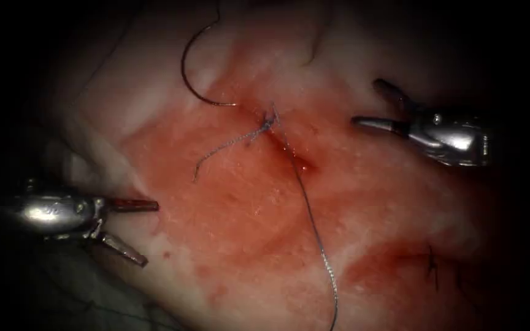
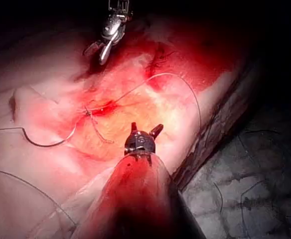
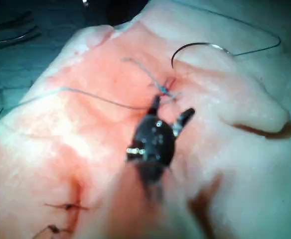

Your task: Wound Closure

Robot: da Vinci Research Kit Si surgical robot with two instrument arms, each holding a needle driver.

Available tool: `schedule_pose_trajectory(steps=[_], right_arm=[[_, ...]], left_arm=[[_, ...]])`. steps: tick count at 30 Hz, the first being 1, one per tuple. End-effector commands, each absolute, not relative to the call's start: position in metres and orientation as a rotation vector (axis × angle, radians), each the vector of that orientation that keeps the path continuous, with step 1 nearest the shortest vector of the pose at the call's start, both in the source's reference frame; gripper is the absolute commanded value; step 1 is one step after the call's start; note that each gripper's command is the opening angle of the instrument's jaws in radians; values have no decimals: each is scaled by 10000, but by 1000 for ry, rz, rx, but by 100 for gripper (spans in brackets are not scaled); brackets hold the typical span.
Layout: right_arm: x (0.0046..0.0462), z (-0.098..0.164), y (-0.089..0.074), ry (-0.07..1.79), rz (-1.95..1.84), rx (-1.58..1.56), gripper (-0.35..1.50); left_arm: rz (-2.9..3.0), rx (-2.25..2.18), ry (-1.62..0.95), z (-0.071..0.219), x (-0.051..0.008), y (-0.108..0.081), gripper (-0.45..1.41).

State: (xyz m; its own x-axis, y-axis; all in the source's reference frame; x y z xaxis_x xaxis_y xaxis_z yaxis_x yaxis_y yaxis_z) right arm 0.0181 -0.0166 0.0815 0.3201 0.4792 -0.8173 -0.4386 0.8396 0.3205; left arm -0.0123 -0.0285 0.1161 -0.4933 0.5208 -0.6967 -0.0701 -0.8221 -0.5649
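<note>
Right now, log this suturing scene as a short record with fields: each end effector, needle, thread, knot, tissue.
left end effector: open, holds nothing, left of the cut
right end effector: open, holds nothing, right of the cut
needle: lying free on the tissue, left of the cut, held by neither tool
thread: runs from the knot down across the tissue
knot: tied at the cut, short tail to its left
tissue: red fluid around the cut

thread [image 1: 314,227]: runs off bottom edge | left tool [image 1: 131,230]: shaft cut by left edge
</note>
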Motion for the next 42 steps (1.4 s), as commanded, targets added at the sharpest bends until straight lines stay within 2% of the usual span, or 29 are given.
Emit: schedule_pose_trajectory(steps=[1,6,15,19,22,31,39,42], right_arm=[[188,817,-170,1088,604,48,148],[195,812,-172,1076,593,60,148],[221,804,-183,1067,507,73,146],[231,801,-185,1062,486,63,146],[237,799,-185,1058,470,59,146],[238,799,-186,1059,464,56,146],[245,797,-190,1060,458,53,146],[248,796,-191,1055,457,56,146]], left_arm=[[2334,-1309,-664,1169,-132,-291,56],[2315,-1206,-508,1183,-149,-276,53],[2307,-1045,-262,1205,-151,-249,59],[2344,-966,-225,1214,-153,-251,59],[2458,-893,-176,1225,-162,-260,71],[2520,-786,-137,1245,-175,-259,79],[2575,-644,-92,1263,-164,-259,64],[2585,-622,-113,1272,-163,-265,36]])
